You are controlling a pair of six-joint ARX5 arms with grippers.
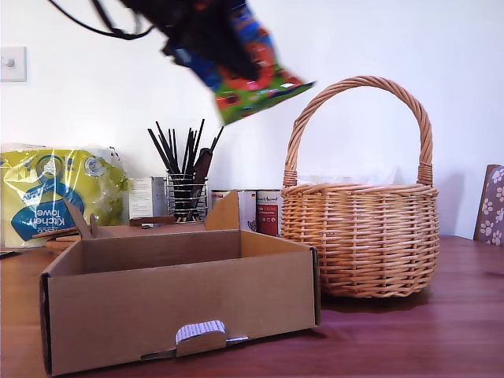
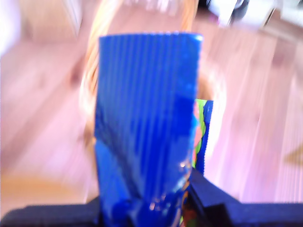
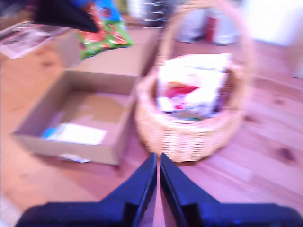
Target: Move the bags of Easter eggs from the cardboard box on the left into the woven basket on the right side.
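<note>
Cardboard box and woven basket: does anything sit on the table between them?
Nothing. In the exterior view the cardboard box and woven basket stand nearly side by side; the second wrist view shows the same narrow gap, bare.

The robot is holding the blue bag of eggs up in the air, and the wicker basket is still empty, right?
Not quite. My first gripper does hold the blue bag up in the air, but the woven basket is not empty. The second wrist view looks down into it and shows a white bag already lying inside.
</note>
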